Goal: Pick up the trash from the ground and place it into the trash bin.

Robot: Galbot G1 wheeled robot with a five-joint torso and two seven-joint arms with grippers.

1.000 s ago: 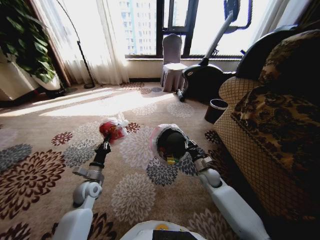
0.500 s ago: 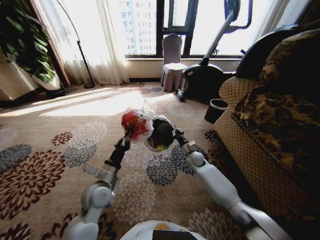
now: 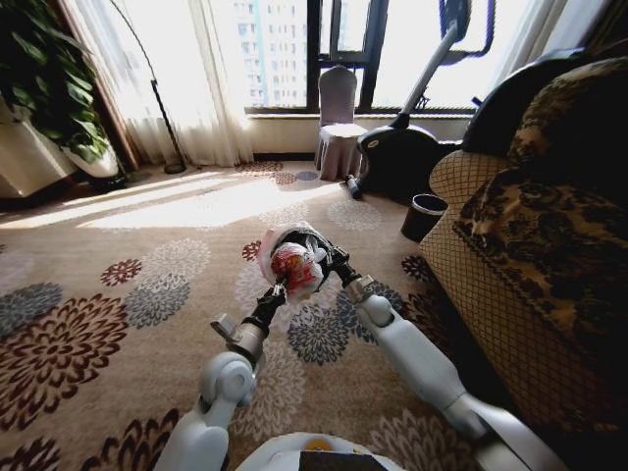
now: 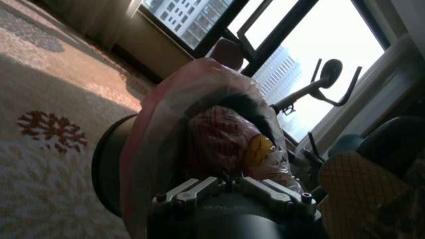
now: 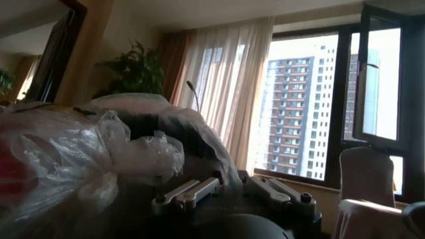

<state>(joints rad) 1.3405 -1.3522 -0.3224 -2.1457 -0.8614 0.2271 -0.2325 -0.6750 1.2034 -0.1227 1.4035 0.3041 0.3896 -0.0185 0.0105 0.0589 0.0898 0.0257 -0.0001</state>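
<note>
In the head view the trash bin, black with a ruffled whitish liner, hangs tilted above the carpet. My right gripper is shut on its rim, with the mouth turned toward my left arm. My left gripper is shut on the trash, a red-white wad, which sits right at the bin's mouth. The left wrist view shows the wad inside the liner ring, the bin's dark wall behind it, and my left gripper close up. In the right wrist view, crumpled liner lies beside my right gripper.
A patterned sofa runs along the right. A bare dark wastebasket stands on the floor beside it. An exercise bike and a covered chair stand by the window, a plant at far left. Flowered carpet spreads on the left.
My left gripper has carried the wad rightward to the bin's mouth. My right arm has brought the bin leftward and farther out to meet it.
</note>
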